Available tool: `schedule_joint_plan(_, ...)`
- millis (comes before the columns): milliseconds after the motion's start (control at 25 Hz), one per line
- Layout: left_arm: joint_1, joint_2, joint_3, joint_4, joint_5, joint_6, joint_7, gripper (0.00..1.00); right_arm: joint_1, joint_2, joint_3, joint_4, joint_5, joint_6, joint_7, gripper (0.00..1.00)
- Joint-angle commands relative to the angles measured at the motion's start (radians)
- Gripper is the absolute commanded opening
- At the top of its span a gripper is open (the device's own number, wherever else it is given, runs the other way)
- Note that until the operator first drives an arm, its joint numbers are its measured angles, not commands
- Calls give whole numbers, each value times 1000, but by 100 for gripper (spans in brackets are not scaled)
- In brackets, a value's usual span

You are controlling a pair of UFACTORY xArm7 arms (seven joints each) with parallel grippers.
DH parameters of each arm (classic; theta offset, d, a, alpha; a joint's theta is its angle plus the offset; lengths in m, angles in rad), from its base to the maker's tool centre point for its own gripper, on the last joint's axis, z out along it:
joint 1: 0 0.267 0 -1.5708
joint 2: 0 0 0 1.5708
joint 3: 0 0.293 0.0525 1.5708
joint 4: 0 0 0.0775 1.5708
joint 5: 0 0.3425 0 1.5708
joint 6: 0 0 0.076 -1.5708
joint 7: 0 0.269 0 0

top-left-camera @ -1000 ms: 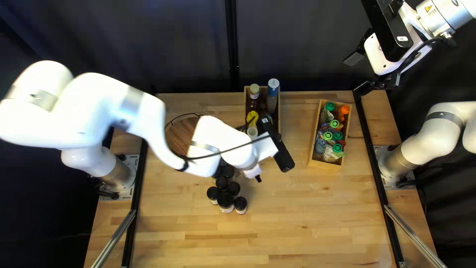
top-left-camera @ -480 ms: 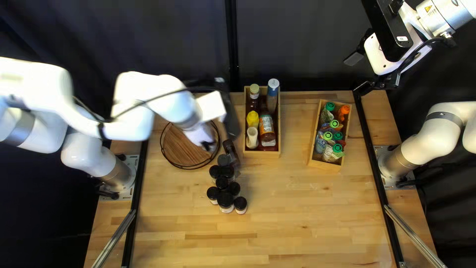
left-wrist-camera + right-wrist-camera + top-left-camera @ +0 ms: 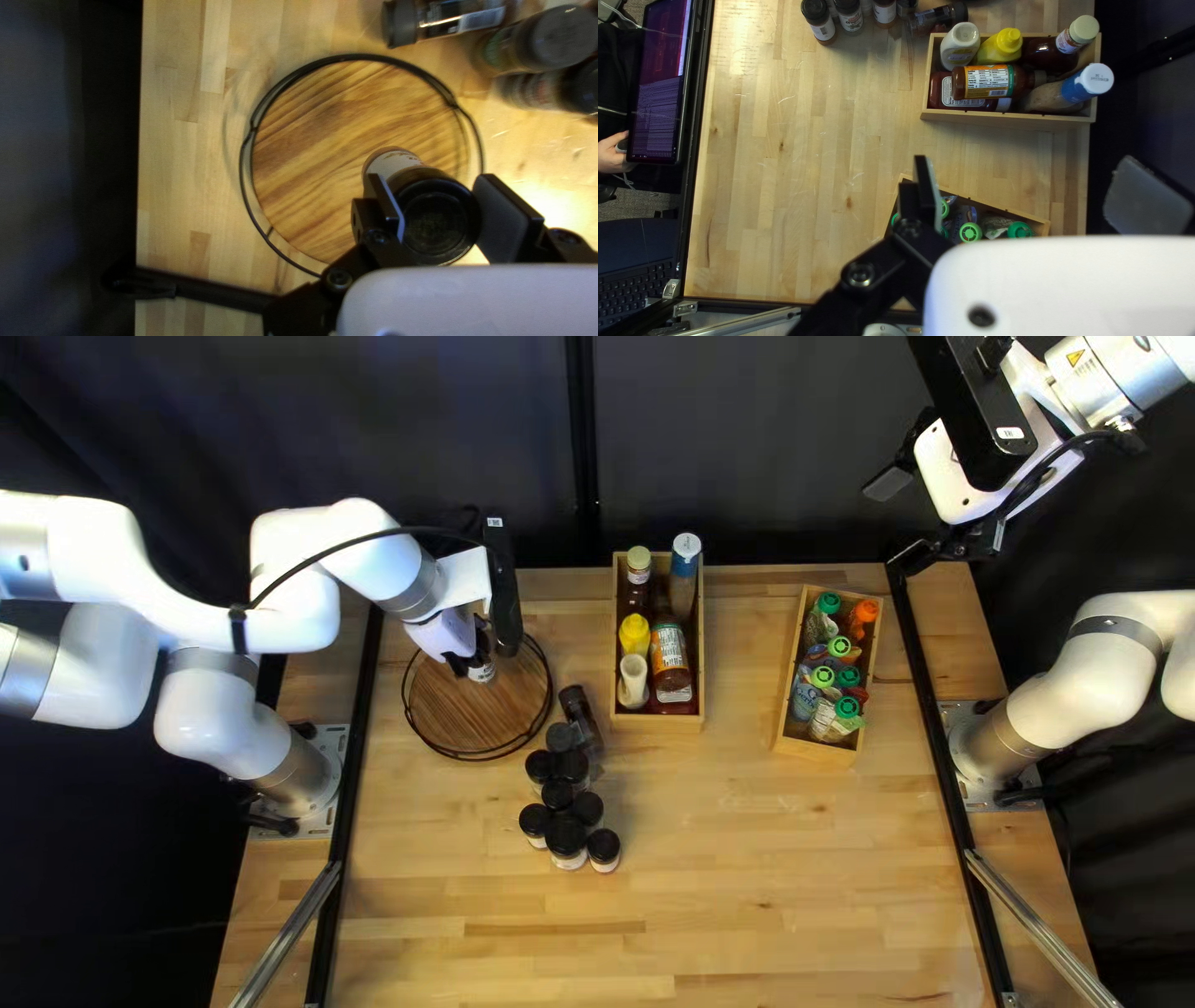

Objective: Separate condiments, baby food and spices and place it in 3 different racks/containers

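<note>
Glare whitens a patch of tabletop (image 3: 560, 190) in the left wrist view, while the curtain (image 3: 747, 448) hangs dim

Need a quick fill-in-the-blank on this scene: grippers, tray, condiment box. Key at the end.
1. The left gripper is shut on a jar whose lid is ____.
2. That jar is over a round tray with a floor made of ____.
3. The right gripper, its fingers wide apart, is ____.
4. In the condiment box, the squeeze bottle beside the white bottle is ____, body and cap alike.

Missing words: black; wood; open; yellow.
</note>
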Motion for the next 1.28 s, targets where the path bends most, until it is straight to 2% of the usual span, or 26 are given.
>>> schedule_joint_plan(40, 13, 56, 57, -13, 12, -74, 42, 0, 0, 0, 0, 0, 0, 0, 0, 100)
schedule_joint_plan(280, 28, 133, 119, -16, 26, -162, 83, 0, 0, 0, 0, 0, 0, 0, 0, 100)
schedule_joint_plan(920, 38, 220, 176, -58, 27, -312, 92, 0, 0, 0, 0, 0, 0, 0, 0, 100)
schedule_joint_plan(960, 38, 219, 177, -61, 26, -316, 92, 27, 0, 0, 0, 0, 0, 0, 0, 100)
schedule_joint_plan(1000, 37, 218, 175, -63, 26, -316, 90, 75, 0, 0, 0, 0, 0, 0, 0, 100)
schedule_joint_plan(1040, 36, 215, 173, -63, 25, -313, 89, 100, 0, 0, 0, 0, 0, 0, 0, 100)
schedule_joint_plan(1280, 16, 145, 96, -35, 17, -202, 41, 100, 0, 0, 0, 0, 0, 0, 0, 100)
